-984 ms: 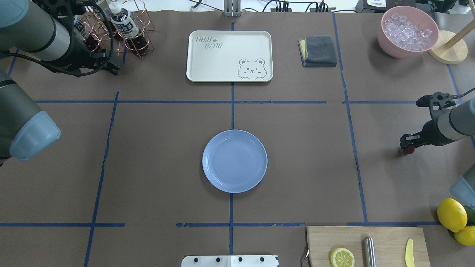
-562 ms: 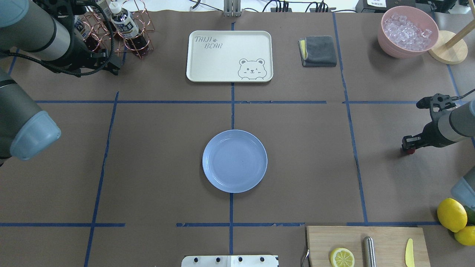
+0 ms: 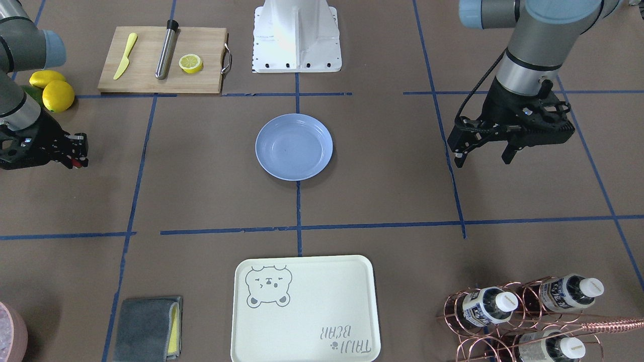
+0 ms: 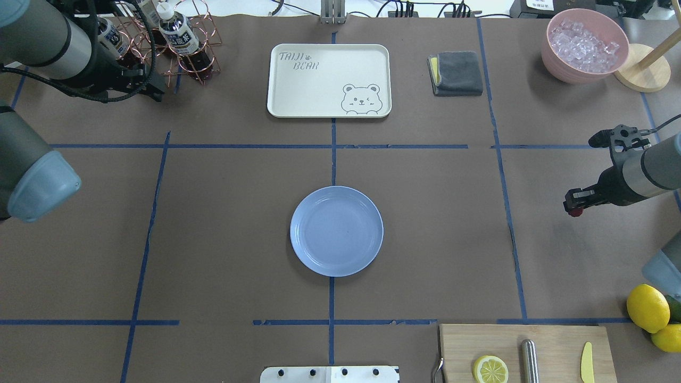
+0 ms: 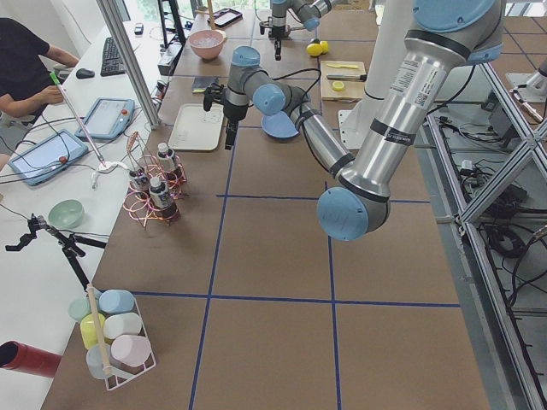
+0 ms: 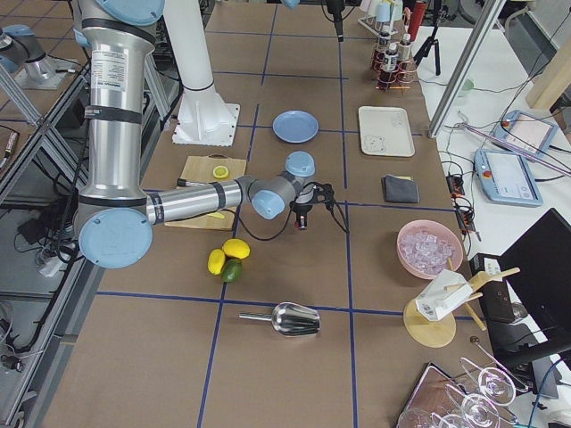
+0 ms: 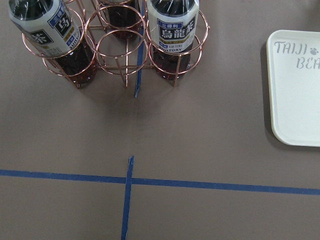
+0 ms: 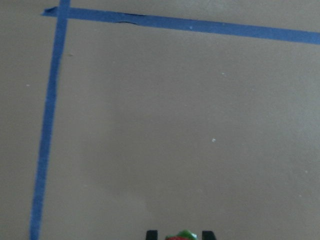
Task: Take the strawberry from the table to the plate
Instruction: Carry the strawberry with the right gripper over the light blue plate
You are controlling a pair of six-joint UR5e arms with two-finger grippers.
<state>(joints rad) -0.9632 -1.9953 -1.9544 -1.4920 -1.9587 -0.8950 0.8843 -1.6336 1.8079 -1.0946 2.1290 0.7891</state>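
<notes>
The strawberry (image 4: 574, 212) is a tiny dark red berry pinched between the fingers of my right gripper (image 4: 571, 205), which is shut on it over the table (image 4: 558, 255) at the right. In the right wrist view its red and green top (image 8: 181, 236) peeks up between the two black fingertips. The front-facing view shows the strawberry (image 3: 76, 162) at the right gripper (image 3: 80, 153). The light blue plate (image 4: 336, 231) lies bare at the table's centre, far to the left of that gripper. My left gripper (image 3: 482, 158) hangs open and holds nothing, near the bottle rack.
A copper rack of bottles (image 4: 175, 37) stands at the back left, beside a cream bear tray (image 4: 329, 80) and a grey cloth (image 4: 456, 73). A pink bowl of ice (image 4: 584, 45) sits back right. Lemons (image 4: 648, 307) and a cutting board (image 4: 526, 351) lie at the front right.
My right gripper has shifted a little to the left and farther from the robot, carrying the strawberry along. The left arm has barely moved near the bottle rack.
</notes>
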